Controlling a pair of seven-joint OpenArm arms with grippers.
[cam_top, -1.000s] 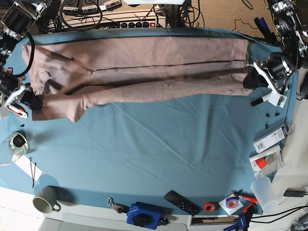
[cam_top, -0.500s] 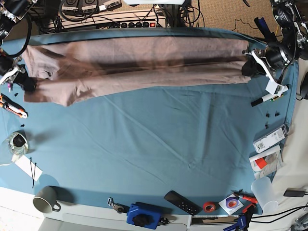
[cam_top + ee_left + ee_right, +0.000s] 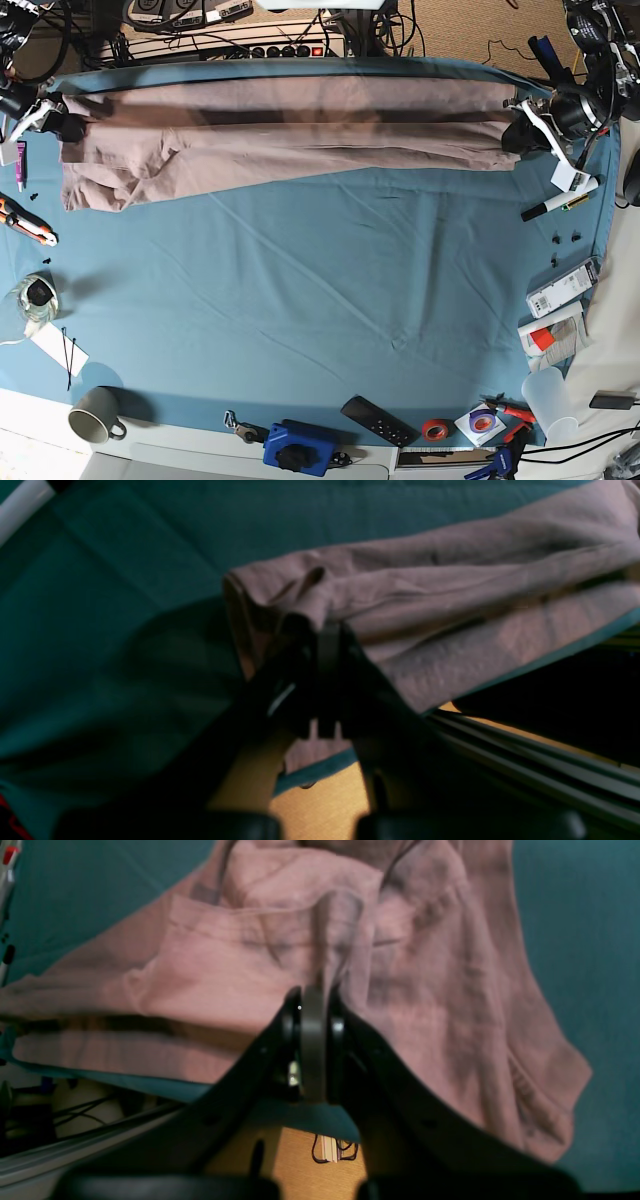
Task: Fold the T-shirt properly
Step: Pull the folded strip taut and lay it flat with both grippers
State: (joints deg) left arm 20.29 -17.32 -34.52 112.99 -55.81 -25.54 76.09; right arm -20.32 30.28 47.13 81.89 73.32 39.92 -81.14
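The pink-beige T-shirt (image 3: 290,130) lies stretched as a long folded band along the far edge of the table. My left gripper (image 3: 512,135) holds its end on the base view's right. In the left wrist view the jaws (image 3: 327,630) are shut on a bunched fold of the T-shirt (image 3: 450,605). My right gripper (image 3: 62,125) holds the opposite end on the base view's left. Its jaws (image 3: 312,995) are shut on a pinched ridge of the T-shirt (image 3: 225,970), with a sleeve hanging loose beside it.
The teal table cloth (image 3: 320,300) covers the table. A marker (image 3: 555,203) lies near the left gripper and an orange cutter (image 3: 28,222) near the right one. A mug (image 3: 95,415), remote (image 3: 378,420), red tape roll (image 3: 433,430) and plastic cup (image 3: 550,400) line the near edge.
Both grippers have carried the shirt's near edge toward the far side of the table. The band of cloth now sits further back and the near flap overlaps the far layer.
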